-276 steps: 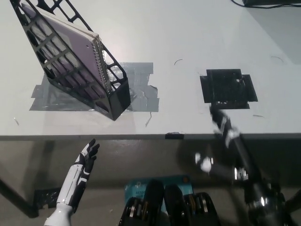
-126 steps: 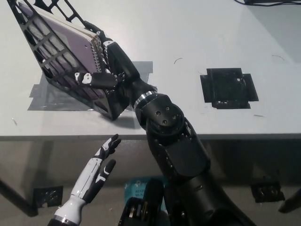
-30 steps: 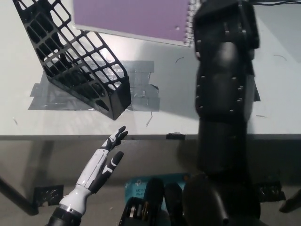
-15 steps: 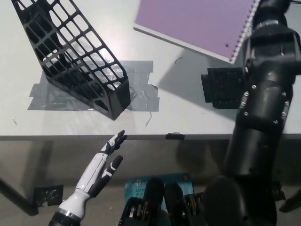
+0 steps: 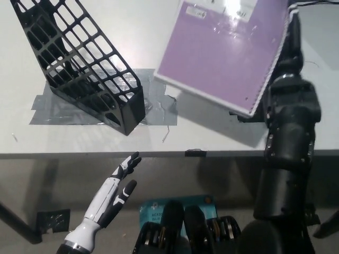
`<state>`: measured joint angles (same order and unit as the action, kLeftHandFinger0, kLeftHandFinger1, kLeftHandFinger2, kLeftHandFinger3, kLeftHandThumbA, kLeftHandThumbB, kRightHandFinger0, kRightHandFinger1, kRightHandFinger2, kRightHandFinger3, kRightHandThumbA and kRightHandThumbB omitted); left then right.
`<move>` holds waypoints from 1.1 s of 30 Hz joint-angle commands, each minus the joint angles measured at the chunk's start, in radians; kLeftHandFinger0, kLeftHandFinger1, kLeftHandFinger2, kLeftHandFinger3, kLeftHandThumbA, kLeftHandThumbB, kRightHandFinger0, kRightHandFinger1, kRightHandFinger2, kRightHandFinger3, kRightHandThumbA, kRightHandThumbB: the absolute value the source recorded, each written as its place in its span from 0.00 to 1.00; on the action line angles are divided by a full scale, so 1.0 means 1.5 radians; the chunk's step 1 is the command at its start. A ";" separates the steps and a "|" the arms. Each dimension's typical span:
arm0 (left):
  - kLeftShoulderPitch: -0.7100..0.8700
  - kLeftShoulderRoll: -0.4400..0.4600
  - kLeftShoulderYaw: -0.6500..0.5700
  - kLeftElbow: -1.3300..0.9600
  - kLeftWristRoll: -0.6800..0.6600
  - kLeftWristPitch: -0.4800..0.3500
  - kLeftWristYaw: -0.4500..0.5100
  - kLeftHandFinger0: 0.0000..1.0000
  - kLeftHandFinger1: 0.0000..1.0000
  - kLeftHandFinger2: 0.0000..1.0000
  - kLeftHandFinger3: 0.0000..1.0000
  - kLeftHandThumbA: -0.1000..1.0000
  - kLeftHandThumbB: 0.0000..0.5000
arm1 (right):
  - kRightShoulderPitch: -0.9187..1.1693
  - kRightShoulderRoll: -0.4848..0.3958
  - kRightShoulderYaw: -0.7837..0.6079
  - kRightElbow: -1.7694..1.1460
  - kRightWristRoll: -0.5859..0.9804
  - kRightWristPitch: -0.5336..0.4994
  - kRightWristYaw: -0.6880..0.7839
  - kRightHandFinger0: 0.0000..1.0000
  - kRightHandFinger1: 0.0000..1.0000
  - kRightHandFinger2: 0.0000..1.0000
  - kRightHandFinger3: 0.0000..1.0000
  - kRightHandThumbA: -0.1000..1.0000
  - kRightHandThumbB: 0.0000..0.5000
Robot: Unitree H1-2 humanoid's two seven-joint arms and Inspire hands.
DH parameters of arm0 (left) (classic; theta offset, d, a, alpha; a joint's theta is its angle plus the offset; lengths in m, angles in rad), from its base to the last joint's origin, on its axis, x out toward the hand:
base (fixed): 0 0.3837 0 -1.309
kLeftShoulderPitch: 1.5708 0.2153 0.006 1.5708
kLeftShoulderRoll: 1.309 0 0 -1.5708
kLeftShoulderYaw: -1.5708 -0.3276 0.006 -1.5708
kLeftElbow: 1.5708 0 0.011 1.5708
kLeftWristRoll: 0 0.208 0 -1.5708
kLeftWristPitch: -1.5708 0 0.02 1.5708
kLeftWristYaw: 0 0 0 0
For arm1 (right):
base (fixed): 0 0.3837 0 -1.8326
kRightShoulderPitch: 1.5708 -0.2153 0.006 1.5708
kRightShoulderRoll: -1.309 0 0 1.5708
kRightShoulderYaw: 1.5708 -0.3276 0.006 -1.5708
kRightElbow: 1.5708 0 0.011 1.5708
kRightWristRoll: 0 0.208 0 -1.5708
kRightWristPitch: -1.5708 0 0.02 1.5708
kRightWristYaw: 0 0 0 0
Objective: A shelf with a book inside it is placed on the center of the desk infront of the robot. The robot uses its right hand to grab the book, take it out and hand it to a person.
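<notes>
Purple spiral-bound book (image 5: 225,50): aloft, clamped in black right hand (image 5: 290,39). Black lattice shelf (image 5: 79,61): vacant, on white bench (image 5: 159,135). White left hand (image 5: 119,180): fingers apart, below bench edge.

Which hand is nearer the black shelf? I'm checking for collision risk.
Left. The white left hand rests open below the desk edge, just under the shelf; the right hand holds the book far right.

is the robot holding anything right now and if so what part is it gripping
The black right hand holds the purple spiral notebook by its wire-bound edge, lifted above the desk. The white left hand holds nothing, fingers apart, below the desk edge.
</notes>
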<state>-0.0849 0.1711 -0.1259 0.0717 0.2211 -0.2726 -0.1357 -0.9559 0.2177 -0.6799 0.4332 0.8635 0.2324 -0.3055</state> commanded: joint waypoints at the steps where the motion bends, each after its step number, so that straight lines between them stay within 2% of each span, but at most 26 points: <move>1: 0.003 0.001 0.002 -0.024 0.003 -0.005 0.009 1.00 1.00 1.00 1.00 1.00 0.68 | -0.007 0.004 0.007 0.060 0.017 -0.045 0.035 0.00 0.17 0.53 1.00 0.00 0.02; 2: 0.003 0.001 0.001 -0.024 0.003 -0.004 0.008 1.00 1.00 1.00 1.00 1.00 0.67 | -0.006 0.005 0.005 0.074 0.017 -0.051 0.034 0.00 0.16 0.54 1.00 0.00 0.05; 5: 0.003 0.001 0.002 -0.022 -0.002 -0.006 0.007 1.00 1.00 1.00 1.00 1.00 0.69 | -0.005 0.003 0.007 0.118 0.007 -0.073 0.046 0.00 0.15 0.55 1.00 0.00 0.04; 6: 0.003 0.001 0.002 -0.021 -0.002 -0.007 0.007 1.00 1.00 1.00 1.00 1.00 0.69 | -0.005 0.002 0.008 0.123 0.006 -0.077 0.049 0.00 0.13 0.52 1.00 0.00 0.01; 7: 0.003 0.001 0.002 -0.020 0.000 -0.009 0.008 1.00 1.00 1.00 1.00 1.00 0.71 | -0.005 0.001 0.009 0.144 0.004 -0.088 0.060 0.00 0.17 0.57 1.00 0.00 0.05; 8: 0.003 0.002 0.002 -0.021 0.002 -0.009 0.009 1.00 1.00 1.00 1.00 1.00 0.70 | -0.004 0.000 0.011 0.153 0.000 -0.092 0.063 0.00 0.17 0.57 1.00 0.00 0.06; 12: 0.003 0.003 0.002 -0.028 0.003 0.002 0.007 1.00 1.00 1.00 1.00 1.00 0.70 | -0.005 -0.002 0.012 0.189 0.002 -0.102 0.077 0.00 0.14 0.56 1.00 0.00 0.02; 15: 0.001 0.004 0.002 -0.030 0.006 0.005 0.006 1.00 1.00 1.00 1.00 1.00 0.71 | -0.006 -0.004 0.012 0.205 0.002 -0.100 0.071 0.00 0.11 0.58 1.00 0.00 0.04; 16: 0.000 0.003 0.002 -0.032 0.006 0.007 0.006 1.00 1.00 1.00 1.00 1.00 0.71 | -0.007 -0.006 0.014 0.219 -0.003 -0.101 0.067 0.00 0.08 0.60 1.00 0.00 0.06; 17: 0.000 0.003 0.002 -0.032 0.006 0.007 0.006 1.00 1.00 1.00 1.00 1.00 0.71 | -0.006 -0.009 0.023 0.226 -0.017 -0.104 0.065 0.00 0.12 0.62 1.00 0.00 0.23; 18: -0.001 0.003 0.002 -0.033 0.005 0.007 0.006 1.00 1.00 1.00 1.00 1.00 0.71 | -0.005 -0.011 0.030 0.231 -0.027 -0.106 0.063 0.00 0.08 0.57 1.00 0.00 0.23; 19: -0.001 0.004 0.002 -0.033 0.005 0.006 0.006 1.00 1.00 1.00 1.00 1.00 0.70 | -0.001 -0.013 0.038 0.232 -0.032 -0.102 0.075 0.29 0.42 0.91 1.00 0.08 0.33; 20: -0.004 0.004 0.003 -0.033 0.005 0.005 0.006 1.00 1.00 1.00 1.00 1.00 0.70 | 0.000 -0.015 0.045 0.233 -0.032 -0.098 0.090 0.32 0.49 0.91 1.00 0.11 0.32; 21: -0.005 0.004 0.003 -0.033 0.002 0.008 0.005 1.00 1.00 1.00 1.00 1.00 0.72 | 0.013 -0.021 0.066 0.227 -0.024 -0.082 0.167 1.00 1.00 1.00 1.00 0.46 0.45; 22: -0.005 0.003 0.003 -0.033 0.000 0.008 0.005 1.00 1.00 1.00 1.00 1.00 0.71 | 0.020 -0.023 0.081 0.221 -0.026 -0.078 0.199 1.00 1.00 1.00 1.00 0.53 0.65; 23: -0.005 0.003 0.004 -0.033 -0.002 0.007 0.005 1.00 1.00 1.00 1.00 1.00 0.71 | 0.027 -0.026 0.096 0.216 -0.029 -0.077 0.223 1.00 1.00 1.00 1.00 0.54 0.70; 25: -0.005 0.004 0.003 -0.033 0.003 0.008 0.005 1.00 1.00 1.00 1.00 1.00 0.72 | 0.040 -0.031 0.128 0.196 -0.047 -0.089 0.254 1.00 1.00 1.00 1.00 0.65 0.84; 30: -0.012 0.005 0.002 -0.033 0.008 0.013 0.005 1.00 1.00 1.00 1.00 1.00 0.72 | 0.054 -0.045 0.174 0.153 -0.082 -0.122 0.267 1.00 1.00 1.00 1.00 0.71 0.92; 31: -0.014 0.006 0.001 -0.034 0.009 0.016 0.004 1.00 1.00 1.00 1.00 1.00 0.72 | 0.063 -0.049 0.192 0.121 -0.099 -0.127 0.263 1.00 1.00 1.00 1.00 0.74 0.98; 33: -0.016 0.007 0.001 -0.036 0.012 0.017 0.004 1.00 1.00 1.00 1.00 1.00 0.72 | 0.078 -0.057 0.219 0.068 -0.124 -0.132 0.255 1.00 1.00 1.00 1.00 0.74 1.00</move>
<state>-0.0870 0.1711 -0.1260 0.0593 0.2222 -0.2566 -0.1359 -0.8322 0.1609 -0.4474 0.7001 0.7882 0.0943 -0.0334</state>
